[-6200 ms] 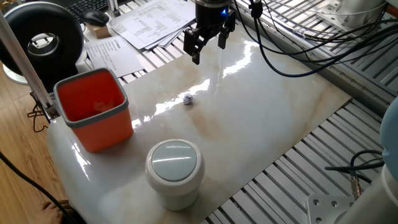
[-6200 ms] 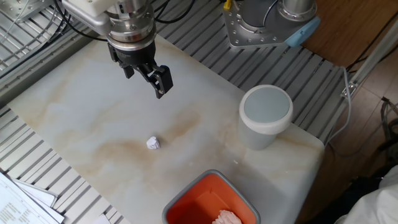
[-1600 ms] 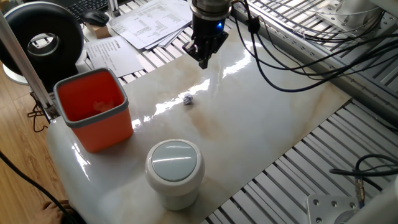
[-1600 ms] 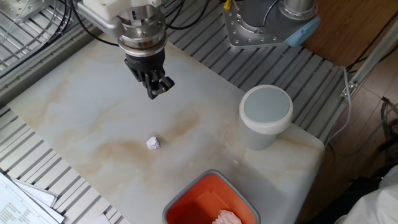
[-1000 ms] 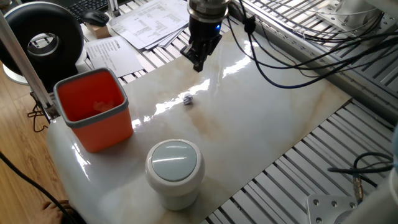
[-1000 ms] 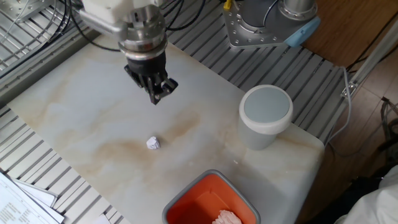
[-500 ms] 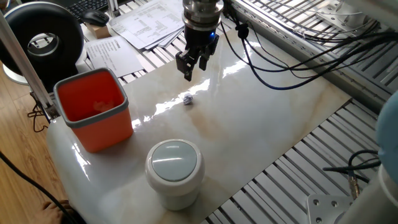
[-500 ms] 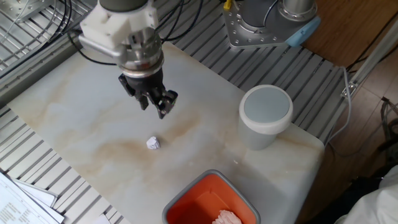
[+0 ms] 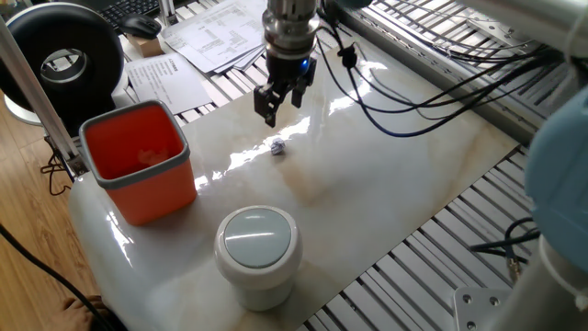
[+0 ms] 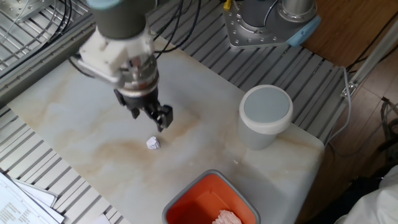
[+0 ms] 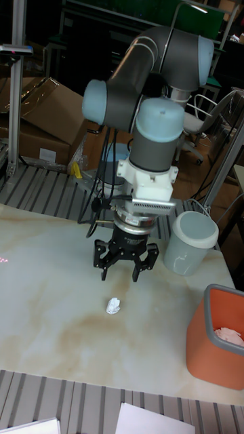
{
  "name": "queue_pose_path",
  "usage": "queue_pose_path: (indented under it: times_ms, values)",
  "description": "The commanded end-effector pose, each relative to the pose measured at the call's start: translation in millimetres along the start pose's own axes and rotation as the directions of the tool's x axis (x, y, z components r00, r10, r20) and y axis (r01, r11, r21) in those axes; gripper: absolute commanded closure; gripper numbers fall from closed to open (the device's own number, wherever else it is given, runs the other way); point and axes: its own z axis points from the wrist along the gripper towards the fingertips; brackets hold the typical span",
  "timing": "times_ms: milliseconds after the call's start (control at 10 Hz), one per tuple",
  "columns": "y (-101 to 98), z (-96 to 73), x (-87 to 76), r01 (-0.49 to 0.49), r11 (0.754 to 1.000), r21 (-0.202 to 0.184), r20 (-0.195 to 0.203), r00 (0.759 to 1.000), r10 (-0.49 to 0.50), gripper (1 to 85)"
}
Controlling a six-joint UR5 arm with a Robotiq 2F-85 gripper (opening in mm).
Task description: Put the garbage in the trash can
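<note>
No legible text is showing in any view. Printed sheets (image 9: 216, 32) are lying on the slatted surface beyond the marble table (image 9: 386, 175), and their lines of print are reading only as grey blur. A smaller sheet (image 9: 170, 78) near the orange bin (image 9: 138, 170) is carrying print too small to read. No label or brand is showing on the trash can (image 9: 258, 253).

— Where does the scrap (image 11: 113, 305) lie?
— On the table (image 11: 41, 271), just below the gripper (image 11: 127, 266) and apart from it.
— And the containers?
— In the tall fixed view, the can (image 11: 190, 243) stands right of the gripper, farther back; the bin (image 11: 215, 336) sits at the right edge, nearer the camera.
— Behind the table?
— Papers (image 9: 216, 32).
</note>
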Motion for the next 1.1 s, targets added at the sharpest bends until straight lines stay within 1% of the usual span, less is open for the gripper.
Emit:
queue_pose_path:
  times_ms: [0, 100, 200, 300, 400, 500, 600, 700, 800, 900, 1000]
  values:
    - [-0.7, 12.8, -0.2, -0.013, 1.000, -0.003, -0.021, 1.000, 0.013, 17.7]
    - [-1.8, 23.5, -4.0, -0.016, 1.000, 0.002, -0.017, 1.000, 0.016, 18.3]
    - [-3.5, 46.9, -11.8, -0.026, 1.000, 0.005, -0.003, 1.000, 0.026, 19.3]
    - [-4.4, 62.9, -16.9, -0.042, 0.999, -0.002, 0.005, 0.999, 0.042, 21.7]
    - [-7.5, 62.9, -16.5, -0.040, 0.999, 0.011, 0.004, 0.999, 0.040, 23.0]
    - [-4.7, 62.9, -16.4, -0.037, 0.999, 0.000, 0.004, 0.999, 0.037, 23.3]
    - [-4.9, 63.6, -18.5, -0.034, 0.999, 0.002, 0.013, 0.999, 0.034, 23.3]
    - [-6.7, 68.7, -18.9, -0.035, 0.999, 0.014, 0.019, 0.999, 0.035, 23.3]
    - [-5.1, 75.5, -19.3, -0.043, 0.999, 0.006, 0.023, 0.999, 0.043, 23.3]
    - [-3.4, 82.6, -18.5, -0.046, 0.999, 0.014, 0.035, 0.998, 0.045, 23.3]
    - [-2.2, 84.1, -15.3, -0.048, 0.999, 0.023, 0.042, 0.998, 0.047, 23.7]
